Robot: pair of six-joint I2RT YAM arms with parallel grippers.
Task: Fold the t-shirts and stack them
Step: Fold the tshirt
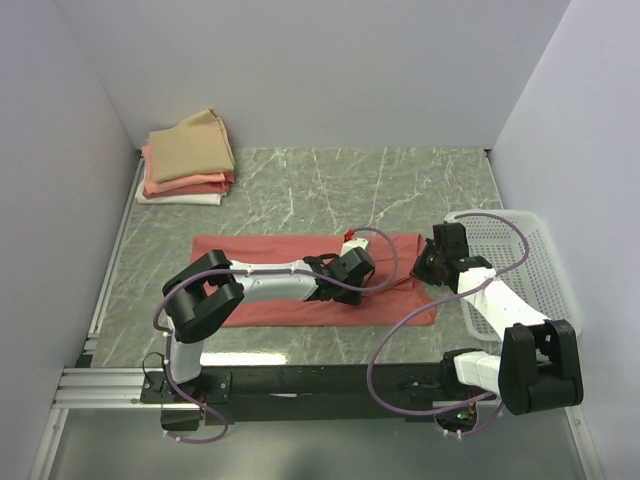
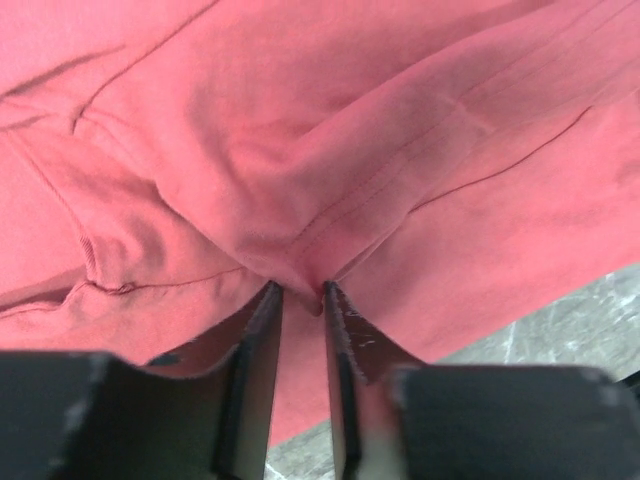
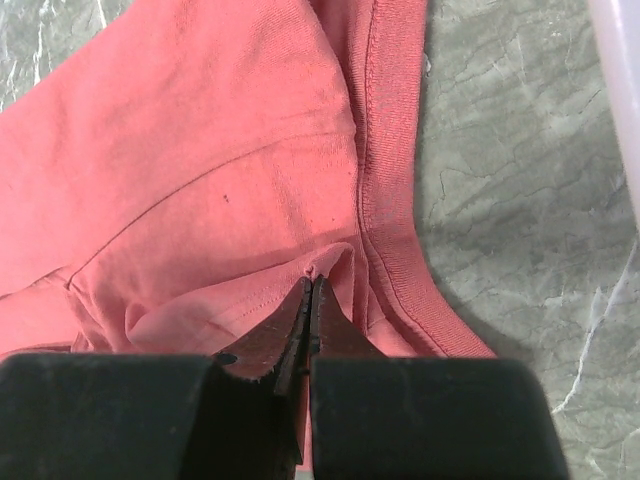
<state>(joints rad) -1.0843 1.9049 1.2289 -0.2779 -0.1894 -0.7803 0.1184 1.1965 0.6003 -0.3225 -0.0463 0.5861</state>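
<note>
Matt, soft knit, ribbed hem: salmon-red cotton t-shirt. Smooth, faint sheen: grey-green marbled table.

Off the black base rail come the left arm and right arm, white tubes with chunky black joints, mauve cables looping beside them, left hand and right hand black with thin dark fingers.

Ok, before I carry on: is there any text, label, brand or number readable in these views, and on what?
No text can be read in any view.
The salmon-red t-shirt: plain fabric with only seams and hems, no print or tag showing.
The folded t-shirts at the back left: plain, no print visible.
The white basket: no label visible.
</note>
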